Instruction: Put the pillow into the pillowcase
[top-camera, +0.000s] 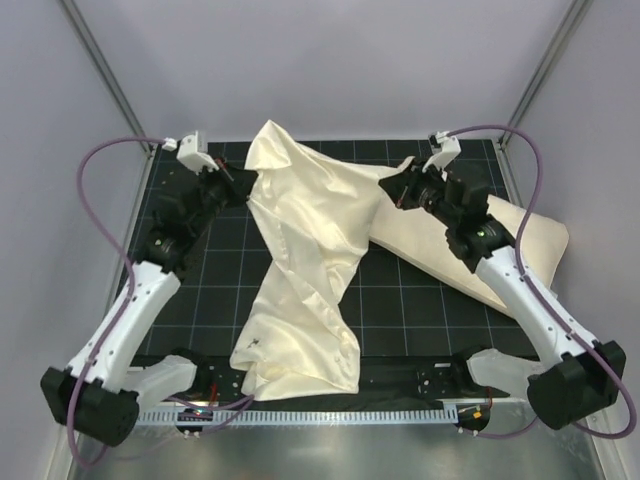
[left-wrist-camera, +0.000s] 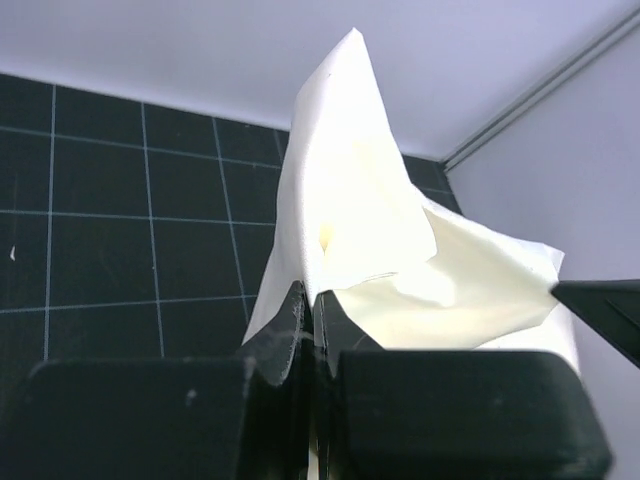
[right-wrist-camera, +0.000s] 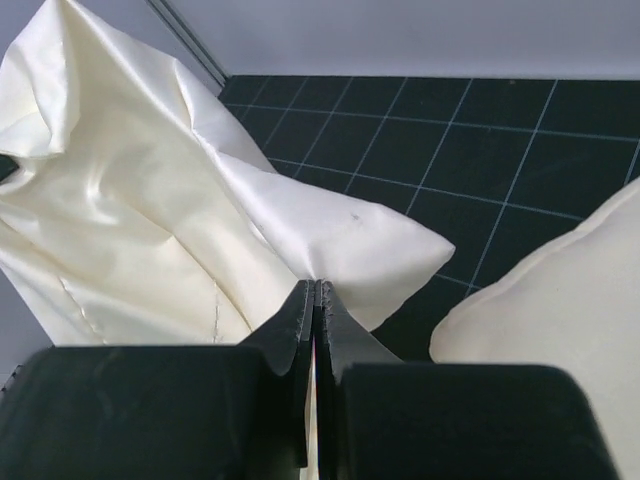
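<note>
Draping near end: lower part of the pillowcase (top-camera: 300, 270) spread in wrinkles at lower centre of the top view, reaching almost to the toothed strip (top-camera: 330, 412) along the bottom edge of the black gridded mat (top-camera: 400, 310).
Arms: left arm (top-camera: 135, 310) rising from the lower left corner, right arm (top-camera: 535, 310) from the lower right, both stretched toward the upper half of the frame.
Pillow: pillow (top-camera: 420, 250) lying flat and slanted on the mat at centre right of the top view, outside the pillowcase, left end meeting the cloth, crossed overhead by the right arm. Also at lower right of the right wrist view (right-wrist-camera: 560, 310), near the pinched cloth, apart from it there.
Left gripper: left gripper (top-camera: 243, 190) left of upper centre, pinched tight on the left edge of the pillowcase. In the left wrist view (left-wrist-camera: 312, 300), fingers pressed together, cloth (left-wrist-camera: 350, 200) standing up from between them.
Right gripper: right gripper (top-camera: 392, 190) right of upper centre, likewise clamped tight on a corner of the pillowcase (right-wrist-camera: 130, 220). Tips (right-wrist-camera: 315, 295) together on the fabric.
Pillowcase top: raised off the mat between the two grippers, rising to a point at upper centre.
</note>
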